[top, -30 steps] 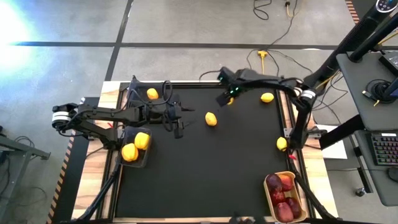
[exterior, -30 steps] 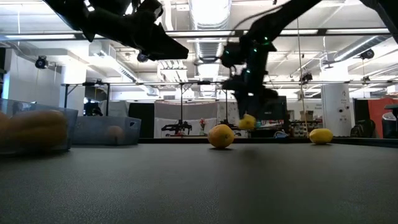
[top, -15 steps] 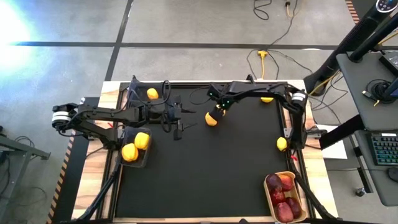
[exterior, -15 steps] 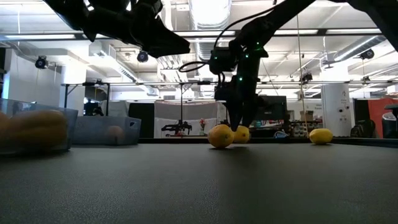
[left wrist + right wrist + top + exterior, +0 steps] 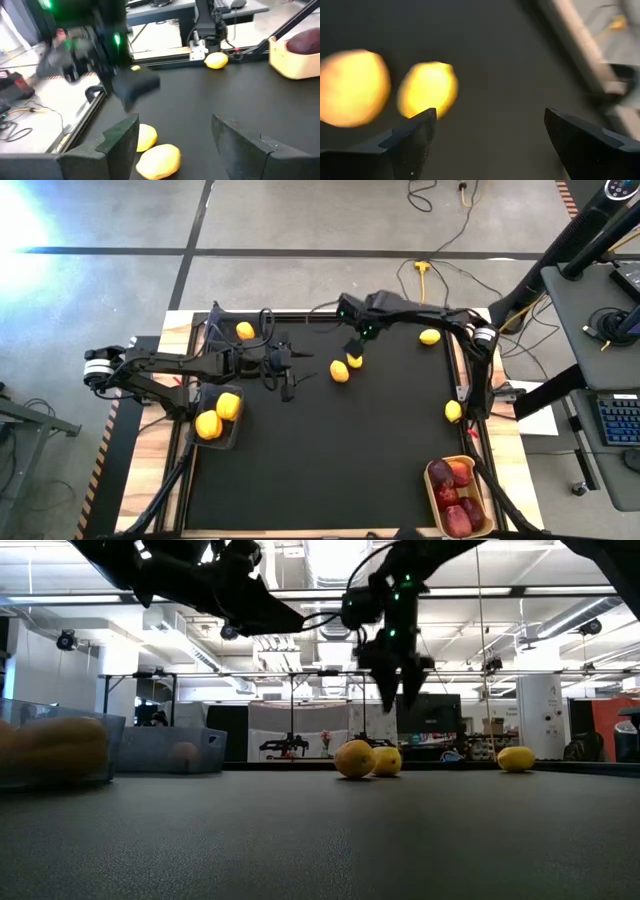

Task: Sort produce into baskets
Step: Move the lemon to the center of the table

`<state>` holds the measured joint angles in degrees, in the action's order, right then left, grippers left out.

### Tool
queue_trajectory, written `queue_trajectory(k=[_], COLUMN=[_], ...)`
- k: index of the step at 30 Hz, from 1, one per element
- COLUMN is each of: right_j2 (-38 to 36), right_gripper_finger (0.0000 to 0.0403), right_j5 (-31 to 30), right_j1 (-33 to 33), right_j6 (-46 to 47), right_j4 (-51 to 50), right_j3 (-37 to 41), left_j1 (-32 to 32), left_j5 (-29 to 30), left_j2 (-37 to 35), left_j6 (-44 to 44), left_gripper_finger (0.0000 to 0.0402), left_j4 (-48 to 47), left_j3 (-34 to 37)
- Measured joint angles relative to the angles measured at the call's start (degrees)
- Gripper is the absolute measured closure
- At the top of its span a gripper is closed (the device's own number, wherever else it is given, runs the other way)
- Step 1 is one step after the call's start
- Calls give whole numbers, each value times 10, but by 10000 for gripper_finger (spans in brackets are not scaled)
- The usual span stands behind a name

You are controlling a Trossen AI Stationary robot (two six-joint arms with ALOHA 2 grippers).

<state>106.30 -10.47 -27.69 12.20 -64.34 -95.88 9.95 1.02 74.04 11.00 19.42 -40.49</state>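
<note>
My right claw [image 5: 356, 343] hangs spread and empty just above two lemons [image 5: 340, 371] mid-tabletop, well apart from the tan tray [image 5: 436, 507] of apples. Left claw [image 5: 289, 387] waits beside them, fingers apart. Next I'd carry one lemon to the lemon bin [image 5: 236, 428].

A grey concrete floor [image 5: 300, 220], crossed by dark lines, surrounds the bench [image 5: 320, 470]. A yellow cable [image 5: 425, 272] trails beyond its far edge. Ceiling lights [image 5: 335, 560] glow overhead.

Matt black table mat [image 5: 330, 450] — wooden rim [image 5: 150, 480].
</note>
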Motion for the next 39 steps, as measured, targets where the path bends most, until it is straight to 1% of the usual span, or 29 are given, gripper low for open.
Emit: queue_trajectory(k=[3,6,8,11,15,20,25,29,33,39], right_j2=[-1,-1,-1,7,12,11,11,11,11,23], right_gripper_finger=[40,40,40,39,39,39,39,39,39,39], right_j5=[-59,-109,-121,-115,-106,-106,-135,-161,-193,-196], right_j1=[-20,-49,-74,-115,-149,-166,-181,-191,-202,-229], right_j6=[-64,-140,-169,-176,-200,-235,-254,-277,-307,-306], right_j4=[-82,-156,-182,-208,-210,-188,-141,-95,-54,-55], right_j3=[-46,-57,-52,-36,8,80,150,189,214,216], left_j1=[0,0,0,0,0,0,0,0,0,0], left_j5=[13,32,44,46,46,46,46,46,46,46], left_j2=[0,0,0,0,0,0,0,0,0,0], left_j6=[11,16,19,20,20,20,22,21,20,20], left_gripper_finger=[171,171,171,171,171,171,171,171,171,171], left_j4=[-4,-4,-7,-10,-14,-14,-13,-13,-13,-13], left_j3=[3,5,5,5,5,5,5,5,5,5])
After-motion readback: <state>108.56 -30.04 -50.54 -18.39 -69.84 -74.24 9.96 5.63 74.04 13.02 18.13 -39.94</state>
